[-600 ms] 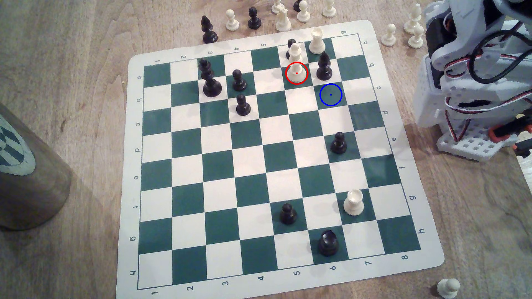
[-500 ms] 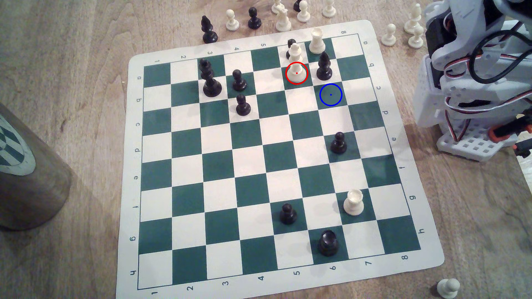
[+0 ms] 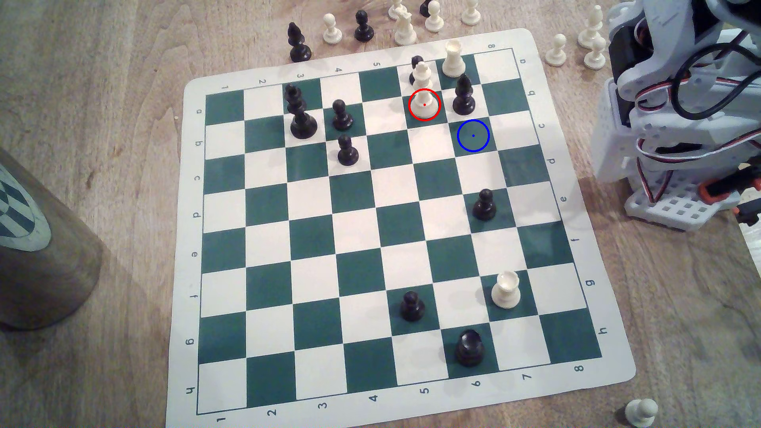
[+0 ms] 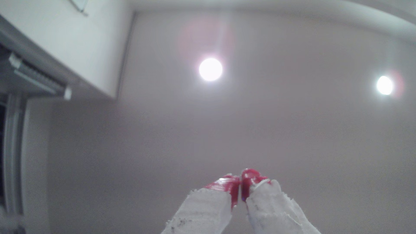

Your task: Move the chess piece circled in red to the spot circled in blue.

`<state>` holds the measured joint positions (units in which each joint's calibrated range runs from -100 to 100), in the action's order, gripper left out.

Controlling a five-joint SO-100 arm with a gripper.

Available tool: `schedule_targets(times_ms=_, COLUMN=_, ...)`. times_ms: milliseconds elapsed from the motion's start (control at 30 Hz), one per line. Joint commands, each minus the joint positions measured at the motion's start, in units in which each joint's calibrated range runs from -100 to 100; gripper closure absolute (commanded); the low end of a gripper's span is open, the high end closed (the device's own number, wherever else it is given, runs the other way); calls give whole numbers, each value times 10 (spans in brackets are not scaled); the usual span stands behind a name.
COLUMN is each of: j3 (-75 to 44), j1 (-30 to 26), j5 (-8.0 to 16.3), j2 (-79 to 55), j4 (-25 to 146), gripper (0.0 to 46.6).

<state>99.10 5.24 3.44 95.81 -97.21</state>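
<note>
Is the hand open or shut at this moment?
Shut and empty: in the wrist view the hand's red-tipped fingertips meet with nothing between them, pointed up at the ceiling.

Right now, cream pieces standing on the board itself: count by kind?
Tall crowned chess piece, red-ringed: 1
Cream rooks: 2
Total: 3
</note>
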Motion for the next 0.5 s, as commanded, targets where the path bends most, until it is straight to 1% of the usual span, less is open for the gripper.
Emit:
schedule_targets(times_ms=0, j3=8, j1=1, j5=-2, j2=0, j4=-25, gripper=464)
schedule_targets(times_ms=133, j3=8, j1=3, j5=-6, j2=0, j4=-10, gripper=459)
schedule_targets(times_ms=167, j3=8, j1=-7, j5=-6, j2=0, j4=52, gripper=464)
schedule_targets(times_ms=267, j3=8, j1=-11, j5=-6, j2=0, j4=147, gripper=464)
schedule_targets(times_ms=333, j3=8, j1=-61, j5=-3, j2=0, j4=268, gripper=464)
schedule_targets(times_ms=467, j3=8, j1=-68, j5=-6, j2=0, j4=378, gripper=464)
